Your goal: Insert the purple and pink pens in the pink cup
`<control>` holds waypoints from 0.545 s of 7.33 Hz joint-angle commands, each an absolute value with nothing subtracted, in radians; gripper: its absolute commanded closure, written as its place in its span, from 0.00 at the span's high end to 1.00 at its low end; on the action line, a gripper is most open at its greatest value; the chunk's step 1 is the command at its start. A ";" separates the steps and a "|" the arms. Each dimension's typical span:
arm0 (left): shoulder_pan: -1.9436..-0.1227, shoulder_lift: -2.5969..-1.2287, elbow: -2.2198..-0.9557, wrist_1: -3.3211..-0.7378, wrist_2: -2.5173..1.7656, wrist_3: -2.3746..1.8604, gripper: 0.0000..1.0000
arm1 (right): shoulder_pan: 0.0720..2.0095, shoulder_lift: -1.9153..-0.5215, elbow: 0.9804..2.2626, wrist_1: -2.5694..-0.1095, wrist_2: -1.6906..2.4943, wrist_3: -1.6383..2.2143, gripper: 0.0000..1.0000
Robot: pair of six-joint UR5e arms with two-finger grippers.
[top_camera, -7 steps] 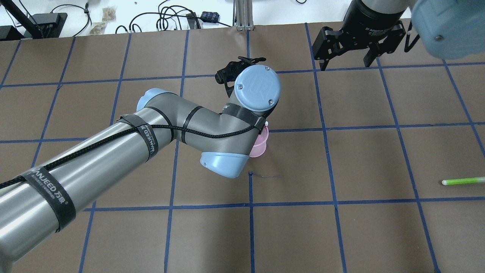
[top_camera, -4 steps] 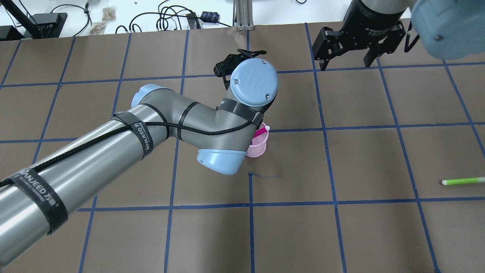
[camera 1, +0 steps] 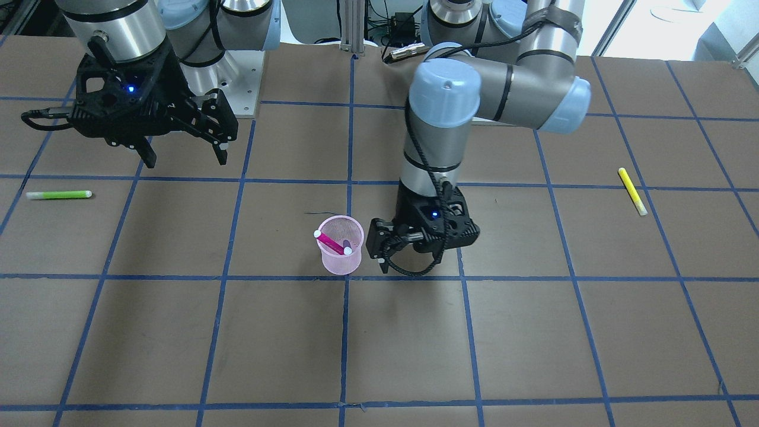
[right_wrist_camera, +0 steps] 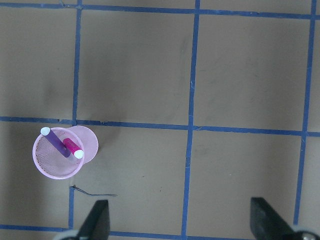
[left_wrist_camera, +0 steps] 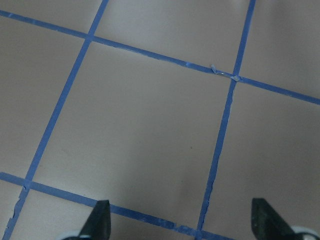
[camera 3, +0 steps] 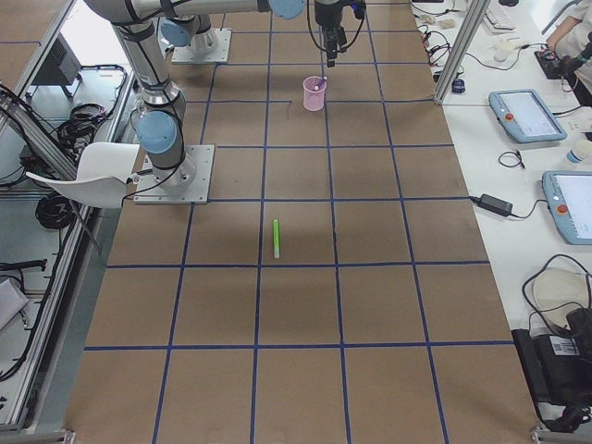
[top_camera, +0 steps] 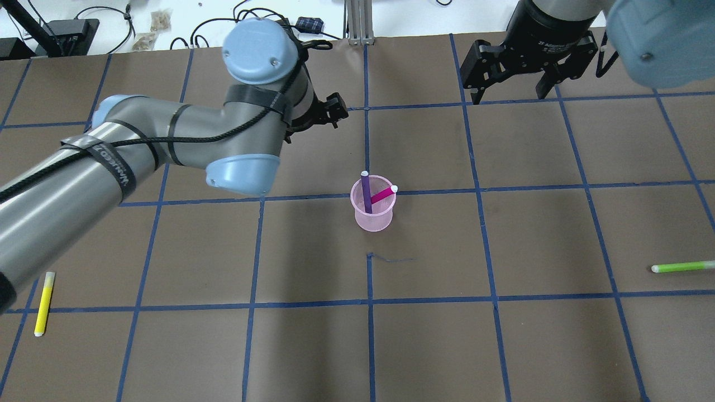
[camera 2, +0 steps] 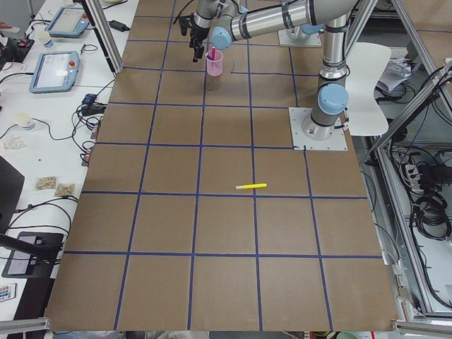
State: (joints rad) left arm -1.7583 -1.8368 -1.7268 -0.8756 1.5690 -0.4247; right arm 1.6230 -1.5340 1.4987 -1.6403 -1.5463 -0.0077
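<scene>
The pink mesh cup stands near the table's middle, also in the front view and the right wrist view. A purple pen and a pink pen lean inside it, tips above the rim. My left gripper is open and empty, up and left of the cup; its wrist view shows only bare table between spread fingers. The front view shows it close beside the cup. My right gripper hangs open and empty at the far right.
A green pen lies at the right edge of the table. A yellow pen lies near the left front. Blue tape lines grid the brown table. Cables and boxes sit beyond the far edge.
My left arm has swung away from over the cup, to the left and farther back. The cup, half hidden before, now shows fully with both pens in it. The right arm has not moved.
</scene>
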 commanded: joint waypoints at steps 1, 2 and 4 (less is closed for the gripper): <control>-1.657 -1.749 -1.654 -1.140 1.529 -0.275 1.00 | 1.623 -1.534 1.499 -1.640 -1.546 -0.008 1.00; -1.640 -1.715 -1.611 -1.317 1.528 -0.250 1.00 | 1.623 -1.534 1.499 -1.640 -1.546 -0.008 1.00; -1.541 -1.646 -1.594 -1.429 1.545 -0.074 1.00 | 1.623 -1.534 1.499 -1.640 -1.546 -0.008 1.00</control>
